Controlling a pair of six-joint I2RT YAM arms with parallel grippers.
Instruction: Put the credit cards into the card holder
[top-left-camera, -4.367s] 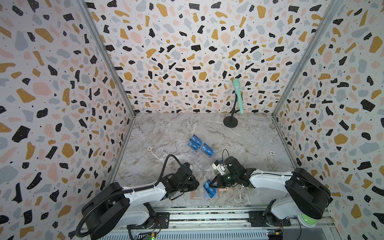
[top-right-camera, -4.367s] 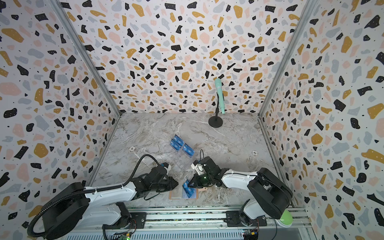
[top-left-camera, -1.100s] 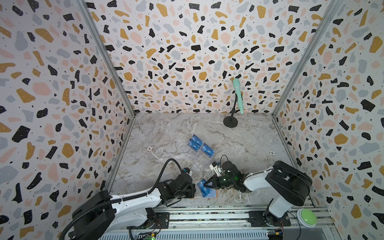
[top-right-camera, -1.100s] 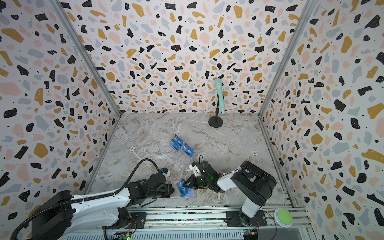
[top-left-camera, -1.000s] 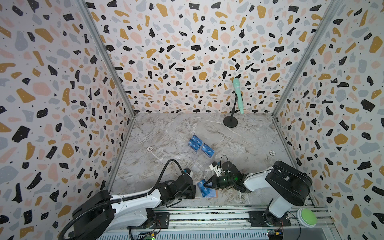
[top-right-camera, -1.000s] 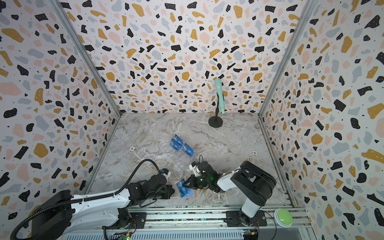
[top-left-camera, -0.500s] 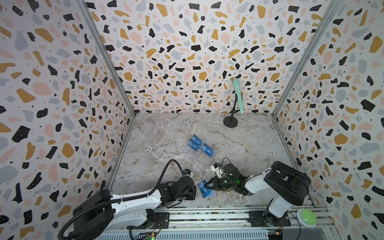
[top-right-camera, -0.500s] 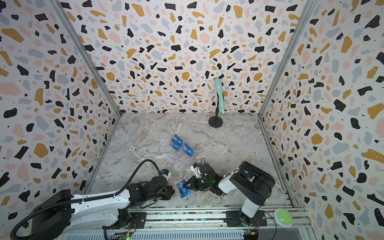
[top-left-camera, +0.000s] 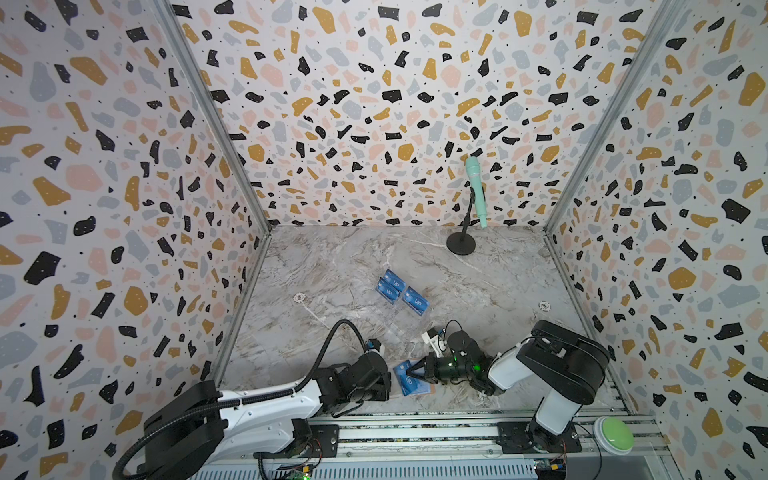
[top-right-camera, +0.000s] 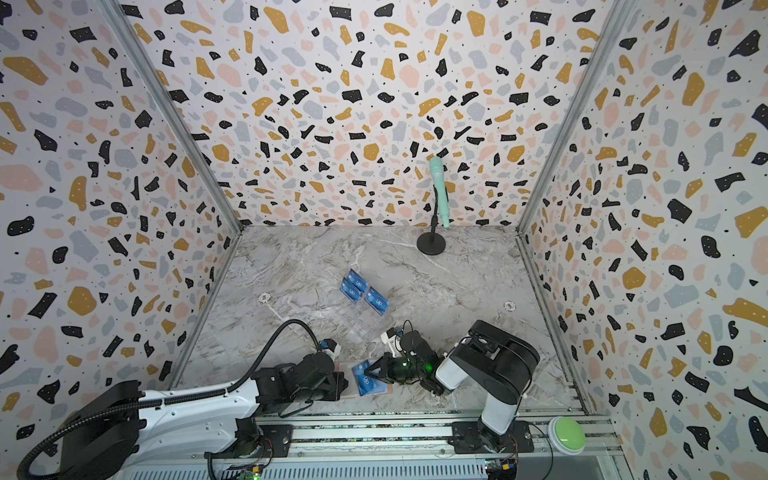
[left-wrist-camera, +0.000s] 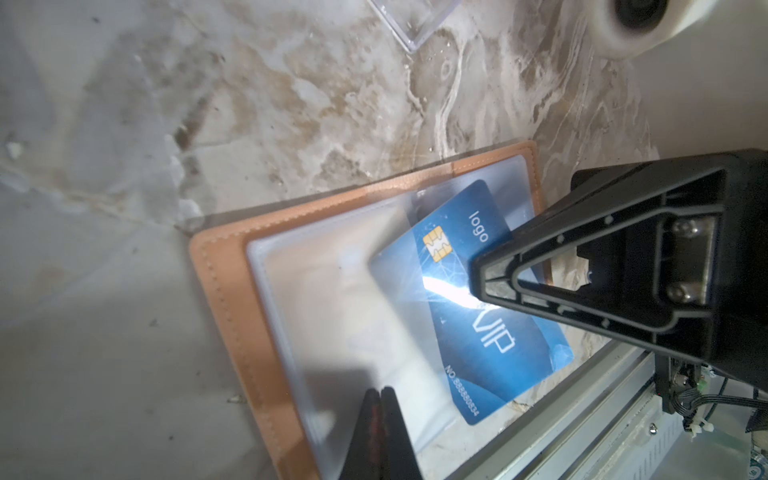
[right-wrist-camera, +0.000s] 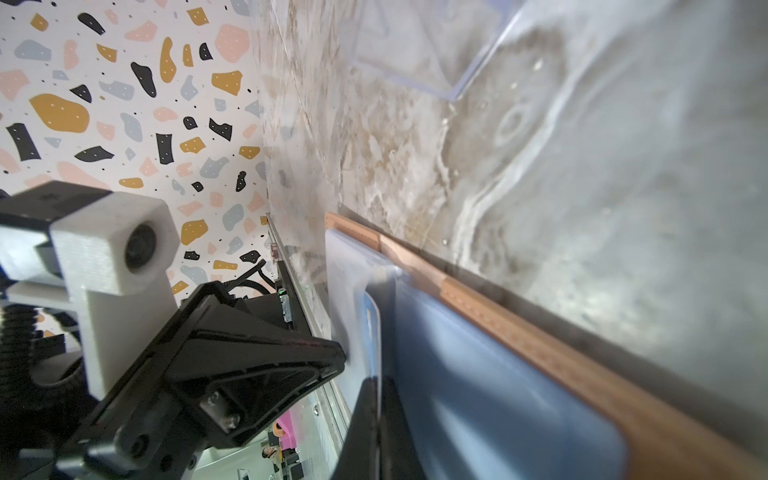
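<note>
**Claws meet over a card holder at the bench's near edge**

Bench (top-left-camera: 332, 266) of grey marble pattern, boxed in by speckled walls (top-left-camera: 374, 104). At 6 o'clock, just beside the front rail (top-left-camera: 415, 432), the tan card holder (left-wrist-camera: 232, 316) lies opened flat with its clear sleeve (left-wrist-camera: 332, 291) facing up.

The right claw (top-left-camera: 410, 370) points in from 3 o'clock and is closed on a blue card (left-wrist-camera: 490, 332) marked "VIP". In the right wrist view the card's thin edge runs between the claw's fingers (right-wrist-camera: 361, 449). The card lies slanted across the holder. The corner with the gold chip looks hazy, as if under the sleeve. The opposite end sticks out past the holder toward the rail.

The left claw (top-right-camera: 344, 384) points in from 9 o'clock, closed, with its tip at the sleeve's edge. Whether it pinches the sleeve cannot be told.

Near the middle of the bench is a clear plastic stand (top-left-camera: 399, 328), with more blue cards (top-left-camera: 392, 286) at its far end, well apart from the holder. At 1 o'clock, near the back wall, a mint-green microphone (top-left-camera: 476, 191) sits on a black stand (top-left-camera: 461, 243). At 5 o'clock, off the bench, is a green button (top-left-camera: 615, 434).
</note>
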